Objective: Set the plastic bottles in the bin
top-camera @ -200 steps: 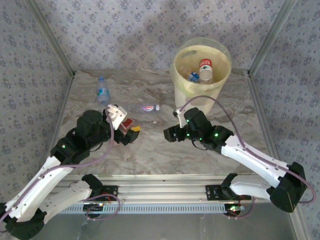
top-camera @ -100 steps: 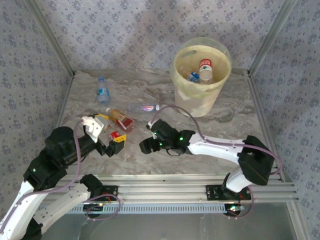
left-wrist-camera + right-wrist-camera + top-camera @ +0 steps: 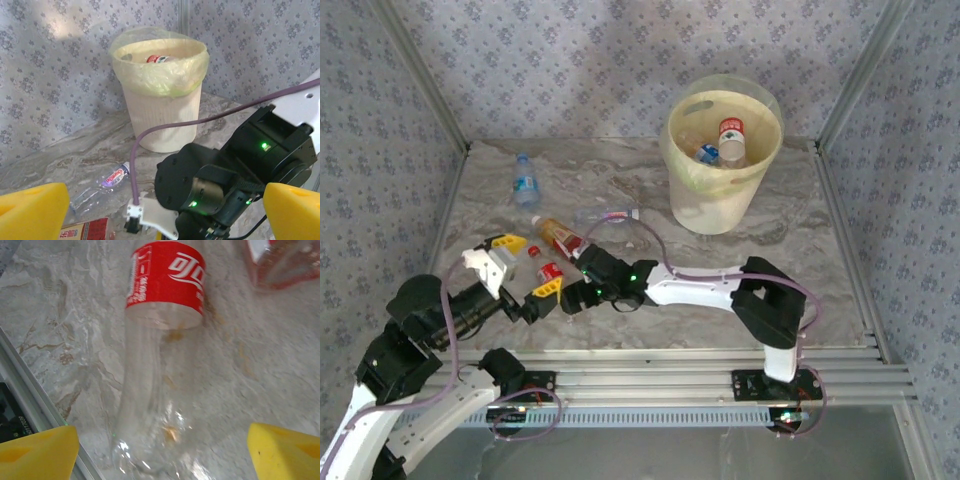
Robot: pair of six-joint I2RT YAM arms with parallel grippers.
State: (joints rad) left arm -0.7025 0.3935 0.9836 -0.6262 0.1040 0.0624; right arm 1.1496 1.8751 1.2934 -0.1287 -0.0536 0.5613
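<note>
A: What has moved in the last second?

B: The right arm. It was at the foot of the bin (image 3: 715, 200), and now it reaches across to the near left of the counter (image 3: 820, 230). The right gripper (image 3: 160, 454) has spread wider and hangs over a red-labelled bottle (image 3: 162, 335) lying flat, with a fingertip on either side and not pinching it.

A: And the left?

B: The left gripper (image 3: 525, 266) has drawn back toward the near-left corner, spread wide and empty.

A: So where does the task stand?

B: A fresh pick is starting, I'd say. Some bottles in the bin (image 3: 732, 135) are done, but the orange-labelled bottle (image 3: 560, 237), the clear bottle (image 3: 610, 214) and the blue-labelled bottle (image 3: 525, 182) lie on the counter, outside the bin.
</note>
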